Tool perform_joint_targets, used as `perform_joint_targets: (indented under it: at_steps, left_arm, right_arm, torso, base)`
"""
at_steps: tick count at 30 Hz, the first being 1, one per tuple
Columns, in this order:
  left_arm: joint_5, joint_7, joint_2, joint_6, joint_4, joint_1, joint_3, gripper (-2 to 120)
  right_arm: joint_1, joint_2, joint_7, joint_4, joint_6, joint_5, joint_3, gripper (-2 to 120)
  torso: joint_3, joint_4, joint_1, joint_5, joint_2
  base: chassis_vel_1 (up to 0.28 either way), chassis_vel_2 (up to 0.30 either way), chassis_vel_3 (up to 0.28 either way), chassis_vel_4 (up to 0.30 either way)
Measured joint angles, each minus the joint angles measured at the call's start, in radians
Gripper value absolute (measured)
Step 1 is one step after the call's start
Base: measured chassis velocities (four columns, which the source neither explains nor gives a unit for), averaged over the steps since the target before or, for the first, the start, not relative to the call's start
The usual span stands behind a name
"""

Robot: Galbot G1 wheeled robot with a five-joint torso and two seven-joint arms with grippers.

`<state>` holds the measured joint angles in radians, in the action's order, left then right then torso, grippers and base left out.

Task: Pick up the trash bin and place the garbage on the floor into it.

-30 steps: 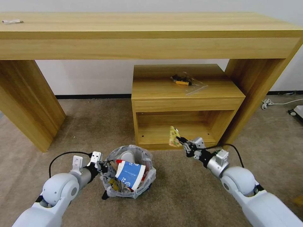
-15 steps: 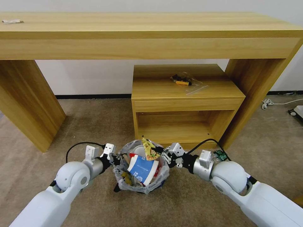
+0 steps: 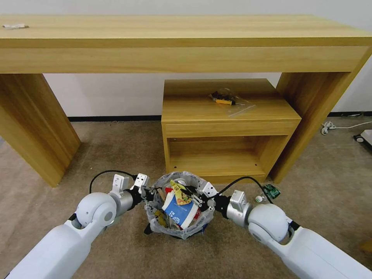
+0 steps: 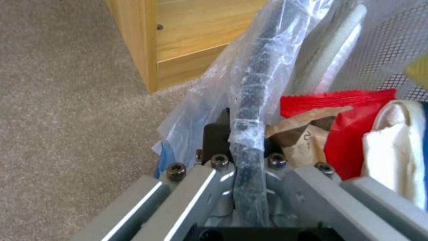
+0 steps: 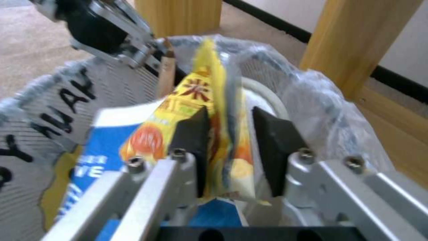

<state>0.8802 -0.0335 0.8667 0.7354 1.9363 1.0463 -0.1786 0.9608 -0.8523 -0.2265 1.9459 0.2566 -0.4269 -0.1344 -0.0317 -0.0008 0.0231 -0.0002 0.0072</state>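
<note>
Over carpet (image 3: 116,151), yellow wrapper (image 3: 180,195) now above trash bin (image 3: 190,228), lower than before.

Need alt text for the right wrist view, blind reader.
The right gripper has its black pads on either side of a yellow printed snack wrapper, over the plastic-lined mesh trash bin. A blue-white carton lies below; the left gripper pinches the far rim.

Trash bin (image 3: 176,228) liner was crinkled, glossy clear plastic over light grey mesh. Yellow wrapper (image 5: 209,134) appeared shiny printed film. Right gripper (image 5: 232,154) was brushed metal with matt black pads. Floor (image 3: 116,151) was rough carpet; cabinet (image 3: 228,128) smooth wood.
</note>
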Motion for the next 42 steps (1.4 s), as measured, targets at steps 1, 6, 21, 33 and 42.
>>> perform_joint_targets:
  at_steps: [1, 6, 21, 33, 42]
  left_arm:
    - [0.0, 0.0, 0.0, 0.0, 0.0, 0.0, 0.0, 0]
    - [-0.001, 0.0, 0.0, 0.0, 0.005, 0.023, -0.029, 0]
    - [-0.042, 0.005, 0.013, 0.0, 0.022, 0.128, -0.133, 0]
    - [-0.206, 0.059, 0.079, 0.0, -0.017, 0.171, -0.192, 0]
    - [-0.237, 0.067, 0.116, 0.0, -0.039, 0.174, -0.208, 0]
  right_arm:
    - [0.0, 0.0, 0.0, 0.0, 0.0, 0.0, 0.0, 30]
    - [0.005, -0.007, 0.02, -0.008, -0.009, -0.015, 0.03, 52]
    - [0.055, -0.023, 0.11, 0.041, -0.027, -0.057, 0.149, 100]
    - [0.34, -0.123, 0.187, -0.06, -0.104, 0.042, 0.467, 100]
    - [0.464, -0.177, 0.129, -0.13, -0.161, 0.101, 0.657, 100]
  torso:
    - [0.0, 0.0, 0.0, 0.0, 0.0]
    - [0.0, 0.0, 0.0, 0.0, 0.0]
    - [0.0, 0.0003, 0.0, 0.0, 0.0]
    - [0.0, -0.0001, 0.0, 0.0003, 0.0]
    - [0.0, -0.0002, 0.0, 0.0002, 0.0]
  base:
    - [0.0, 0.0, 0.0, 0.0]
    - [0.0, 0.0, 0.0, 0.0]
    - [0.0, 0.0, 0.0, 0.0]
    - [0.0, 0.0, 0.0, 0.0]
    - [0.0, 0.0, 0.0, 0.0]
